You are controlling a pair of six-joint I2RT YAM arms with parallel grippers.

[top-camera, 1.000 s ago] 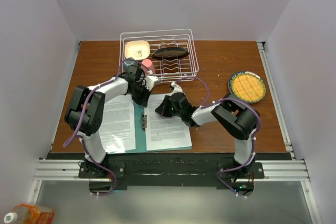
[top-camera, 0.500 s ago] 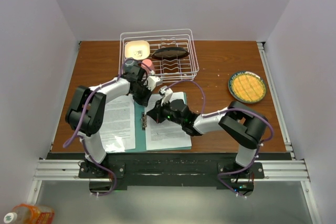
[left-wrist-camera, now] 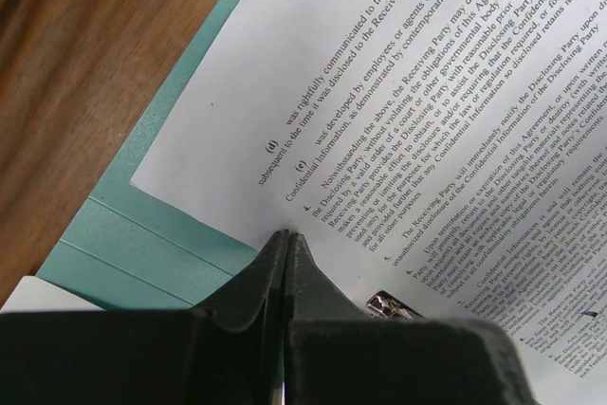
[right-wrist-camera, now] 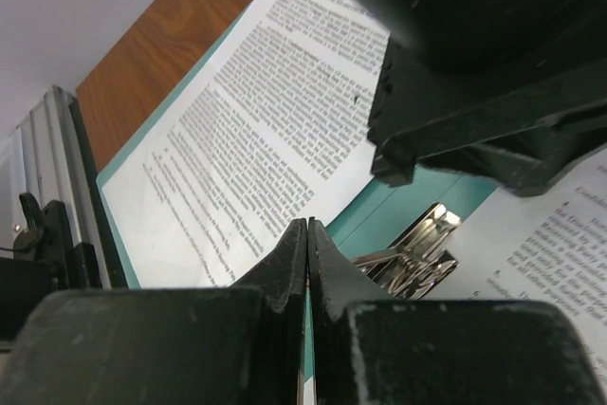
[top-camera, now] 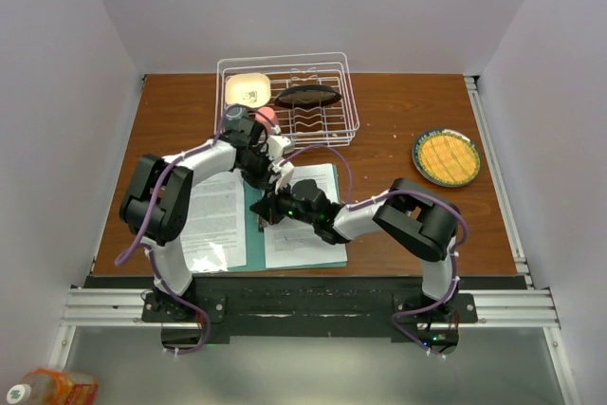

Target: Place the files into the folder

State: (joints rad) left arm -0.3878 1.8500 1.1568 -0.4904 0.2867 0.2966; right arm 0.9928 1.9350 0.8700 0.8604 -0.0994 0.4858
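The right pincer (top-camera: 271, 209), clenched empty, now sits at the clip (right-wrist-camera: 415, 251) on the spine of the open folder (top-camera: 254, 239), low centre on the desk (top-camera: 398, 120), having slid left across the files (top-camera: 303, 234) toward the equally clenched left pincer (top-camera: 260, 175), so securing the sheets seems next.

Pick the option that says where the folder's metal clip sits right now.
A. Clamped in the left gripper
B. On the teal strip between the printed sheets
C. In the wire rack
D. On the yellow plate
B: in the right wrist view the metal clip lies on the bare teal strip of the open folder, with the files on either side of it.
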